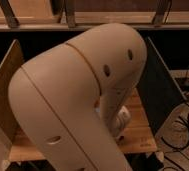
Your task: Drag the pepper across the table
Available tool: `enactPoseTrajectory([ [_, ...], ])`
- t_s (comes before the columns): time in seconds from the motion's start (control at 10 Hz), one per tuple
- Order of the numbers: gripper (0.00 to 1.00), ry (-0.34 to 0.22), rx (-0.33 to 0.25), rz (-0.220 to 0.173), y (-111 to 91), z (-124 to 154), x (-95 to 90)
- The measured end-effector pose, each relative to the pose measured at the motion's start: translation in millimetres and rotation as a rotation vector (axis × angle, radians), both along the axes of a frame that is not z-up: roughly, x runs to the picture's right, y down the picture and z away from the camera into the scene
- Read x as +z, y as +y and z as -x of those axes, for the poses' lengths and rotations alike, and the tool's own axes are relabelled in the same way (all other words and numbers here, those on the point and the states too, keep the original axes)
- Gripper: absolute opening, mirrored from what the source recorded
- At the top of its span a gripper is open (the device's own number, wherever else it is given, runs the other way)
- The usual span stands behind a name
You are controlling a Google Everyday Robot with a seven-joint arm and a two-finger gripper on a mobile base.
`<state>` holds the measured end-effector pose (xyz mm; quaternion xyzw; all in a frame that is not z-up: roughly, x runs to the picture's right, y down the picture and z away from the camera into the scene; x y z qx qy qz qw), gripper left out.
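The pepper is out of sight, hidden behind the arm (73,95), whose cream bulk fills most of the view. The hand is partly hidden behind that arm too; it is closed, and whether it grips anything cannot be told. Bare planks of the worktop (138,134) show right and lower left of the arm. A pale left panel (5,95) and a dark right panel (160,90) stand at its sides. Cables (188,132) lie on the floor beyond the right panel.

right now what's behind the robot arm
Only strips of the table, its side panels and part of the claw show. The arm covers the rest; the pepper and part of the claw are hidden behind it.
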<state>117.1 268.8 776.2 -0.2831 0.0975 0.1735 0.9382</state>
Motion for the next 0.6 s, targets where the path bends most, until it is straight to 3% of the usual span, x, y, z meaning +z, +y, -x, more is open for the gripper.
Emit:
enactPoseTrajectory([
  [0.2,0.0,0.036,0.038,-0.006,1.7,-18.4,-4.7],
  [0.6,0.0,0.034,0.038,-0.007,1.1,-17.2,-4.1],
])
